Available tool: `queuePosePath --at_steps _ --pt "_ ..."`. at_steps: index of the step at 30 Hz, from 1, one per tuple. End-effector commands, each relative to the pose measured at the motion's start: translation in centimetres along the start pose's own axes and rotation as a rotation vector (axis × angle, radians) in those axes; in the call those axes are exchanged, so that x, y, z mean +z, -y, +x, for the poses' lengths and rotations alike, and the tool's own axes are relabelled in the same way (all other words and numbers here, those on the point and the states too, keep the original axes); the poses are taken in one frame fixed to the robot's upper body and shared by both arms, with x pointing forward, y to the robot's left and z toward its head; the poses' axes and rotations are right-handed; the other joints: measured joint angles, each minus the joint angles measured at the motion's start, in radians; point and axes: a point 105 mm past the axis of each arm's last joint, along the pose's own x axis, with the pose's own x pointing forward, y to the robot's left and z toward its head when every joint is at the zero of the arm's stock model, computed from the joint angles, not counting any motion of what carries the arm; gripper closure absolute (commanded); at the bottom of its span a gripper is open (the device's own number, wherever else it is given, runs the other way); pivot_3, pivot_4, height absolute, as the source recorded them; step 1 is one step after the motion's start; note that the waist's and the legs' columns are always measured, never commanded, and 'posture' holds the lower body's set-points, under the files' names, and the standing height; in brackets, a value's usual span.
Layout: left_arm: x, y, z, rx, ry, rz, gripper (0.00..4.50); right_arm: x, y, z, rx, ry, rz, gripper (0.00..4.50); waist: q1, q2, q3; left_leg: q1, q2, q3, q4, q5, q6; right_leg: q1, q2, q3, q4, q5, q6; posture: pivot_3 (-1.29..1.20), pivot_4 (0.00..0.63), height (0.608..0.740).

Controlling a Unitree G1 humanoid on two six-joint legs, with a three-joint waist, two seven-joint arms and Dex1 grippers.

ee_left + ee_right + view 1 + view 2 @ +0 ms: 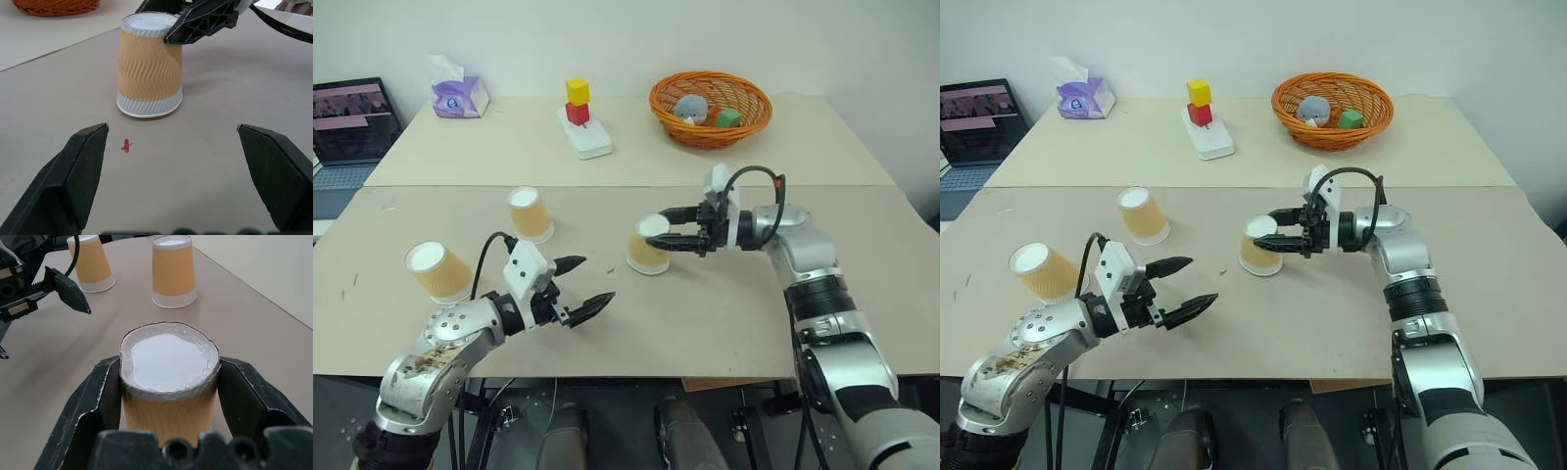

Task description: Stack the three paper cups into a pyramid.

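Three paper cups stand upside down on the tan table (724, 323). My right gripper (656, 231) reaches in from the right and is shut on the top of the rightmost cup (646, 258), its black fingers (244, 396) pressing both sides; the cup's wide rim sits at the table surface. A second cup (530, 213) stands further back to the left, and a third (438, 271) is at the front left beside my left arm. My left gripper (597, 279) hangs open and holds nothing, a short way in front and to the left of the held cup (149, 68).
On the far table are an orange wicker basket (711, 129) with toys in it, a white stand bearing a red and a yellow block (578, 103), and a purple tissue box (460, 96). A laptop (347, 117) sits off the far left edge.
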Motion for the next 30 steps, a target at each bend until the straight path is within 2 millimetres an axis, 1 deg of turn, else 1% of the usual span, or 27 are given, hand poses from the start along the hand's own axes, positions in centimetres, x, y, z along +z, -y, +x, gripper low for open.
queuePosePath --at_steps 1,6,13,15,16,18,21,26,30 --pt "0.7 0.1 0.0 -0.004 0.029 0.026 0.0 2.5 -0.4 0.2 0.021 0.083 -0.04 1.86 0.0 0.0 0.0 0.0 0.0 0.0 0.0 0.0 0.0 0.0 0.0 0.0 0.0 0.0 0.0 0.0 0.15 0.658" --pt "0.6 0.2 0.0 -0.003 0.029 0.023 0.0 2.7 -0.7 0.6 0.042 0.087 -0.037 1.86 0.002 0.0 0.0 0.0 0.0 0.0 0.0 0.0 0.0 0.0 0.0 0.0 0.0 0.0 0.0 0.0 0.15 0.658" --pt "0.5 0.2 0.0 0.003 0.032 0.02 0.0 1.7 -0.8 0.8 0.039 0.083 0.0 1.86 0.002 0.0 0.0 0.0 0.0 0.0 0.0 0.0 0.0 0.0 0.0 0.0 0.0 0.0 0.0 0.0 0.15 0.658" --pt "0.4 0.1 0.1 0.005 0.033 0.021 0.0 1.3 -0.8 0.9 0.038 0.082 0.022 0.91 0.002 0.0 0.0 0.0 0.0 0.0 0.0 0.0 0.0 0.0 0.0 0.0 0.0 0.0 0.0 0.0 0.15 0.658" --pt "0.4 0.1 0.1 0.006 0.034 0.021 0.0 1.1 -0.9 1.0 0.036 0.076 0.026 0.72 0.002 0.0 0.0 0.0 0.0 0.0 0.0 0.0 0.0 0.0 0.0 0.0 0.0 0.0 0.0 0.0 0.15 0.658" --pt "0.4 0.1 0.1 0.006 0.036 0.02 0.0 0.7 -0.8 1.0 0.027 0.059 0.026 0.09 0.002 0.0 0.0 0.0 0.0 0.0 0.0 0.0 0.0 0.0 0.0 0.0 0.0 0.0 0.0 0.0 0.15 0.658" --pt "0.4 0.2 0.2 0.006 0.036 0.019 0.0 0.4 -0.8 0.9 0.023 0.046 0.028 0.09 0.002 0.0 0.0 0.0 0.0 0.0 0.0 0.0 0.0 0.0 0.0 0.0 0.0 0.0 0.0 0.0 0.15 0.658" --pt "0.4 0.2 0.3 0.002 0.04 0.015 0.0 1.0 -1.1 -0.4 0.061 0.056 0.078 0.09 0.003 0.0 0.0 0.0 0.0 0.0 0.0 0.0 0.0 0.0 0.0 0.0 0.0 0.0 0.0 0.0 0.15 0.658" --pt "0.3 0.0 0.5 0.001 0.046 0.006 0.0 1.9 -1.7 -3.7 0.123 0.084 0.125 0.09 0.008 0.0 0.001 0.0 0.0 0.0 0.0 0.0 0.0 0.0 0.0 0.0 -0.001 0.0 0.0 0.0 0.15 0.658"
